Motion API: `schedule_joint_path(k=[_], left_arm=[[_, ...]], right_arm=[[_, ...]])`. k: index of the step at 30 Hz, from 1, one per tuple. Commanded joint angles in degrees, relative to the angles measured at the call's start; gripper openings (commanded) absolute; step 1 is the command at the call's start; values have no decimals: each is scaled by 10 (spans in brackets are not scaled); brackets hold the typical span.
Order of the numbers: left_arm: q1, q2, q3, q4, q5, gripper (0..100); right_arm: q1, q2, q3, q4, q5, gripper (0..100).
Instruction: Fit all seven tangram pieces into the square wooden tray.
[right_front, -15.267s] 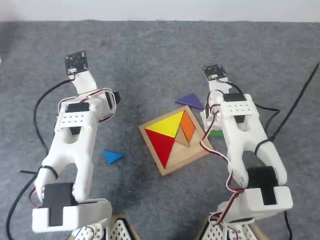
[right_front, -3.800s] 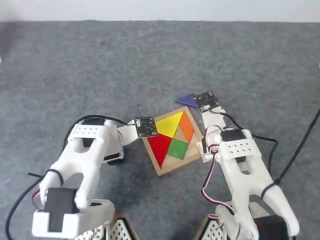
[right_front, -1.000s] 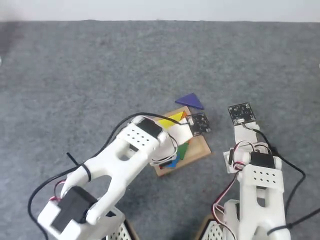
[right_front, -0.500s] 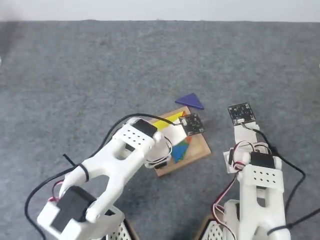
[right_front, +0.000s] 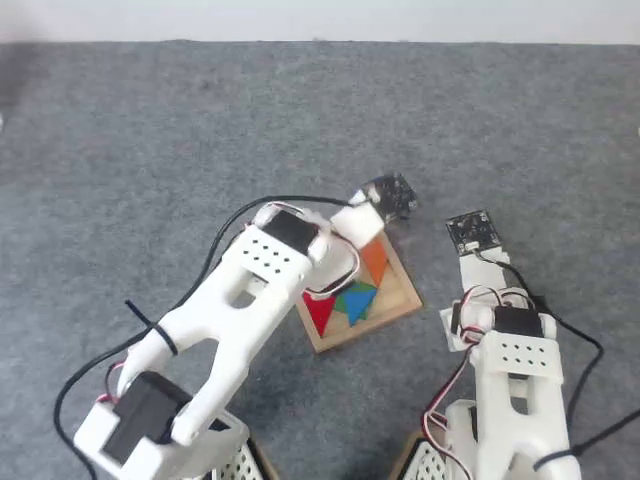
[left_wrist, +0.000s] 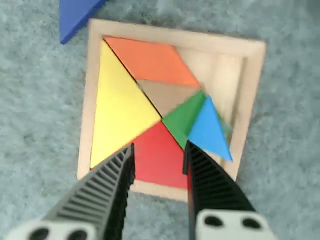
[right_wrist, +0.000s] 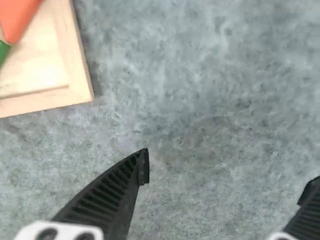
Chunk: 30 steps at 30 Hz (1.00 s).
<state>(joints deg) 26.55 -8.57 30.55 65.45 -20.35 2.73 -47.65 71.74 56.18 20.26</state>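
Over the near edge of the square wooden tray (left_wrist: 175, 36) hangs the left gripper (left_wrist: 159, 147), its jaws apart with nothing between them and the red triangle (left_wrist: 162, 167) directly beneath. From the high view I see that arm stretched across the tray (right_front: 403, 298).

Inside the tray, the large yellow triangle (left_wrist: 122, 115) fills one side. The orange parallelogram (left_wrist: 152, 60) lies along the far rim, with a tan piece (left_wrist: 167, 95) just below it. The green piece (left_wrist: 180, 120) sits at the centre, and the light blue triangle (left_wrist: 210, 132) touches it; I cannot tell whether the blue one lies flat. A patch of bare wood (left_wrist: 220, 65) shows beside the orange piece. Outside, just off a tray corner, lies the dark blue triangle (left_wrist: 75, 15).

The right gripper (right_wrist: 227, 167) hovers over grey carpet (right_wrist: 225, 75) near another tray corner, spread wide and empty.
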Motion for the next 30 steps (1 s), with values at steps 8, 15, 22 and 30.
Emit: schedule_joint_path(k=[8,15,22,30], left_arm=[[54,64,0,-55,70,160],[89,72,0,-54,76,160],[76,71,54,-81,72,160],[48,65,74,-81,54,160]], right_arm=[[-7,-3,-5,-8,4,457],[-7,-3,-5,-8,4,457],[-7,-4,-5,-7,4,457],[-7,-3,-5,-7,4,457]])
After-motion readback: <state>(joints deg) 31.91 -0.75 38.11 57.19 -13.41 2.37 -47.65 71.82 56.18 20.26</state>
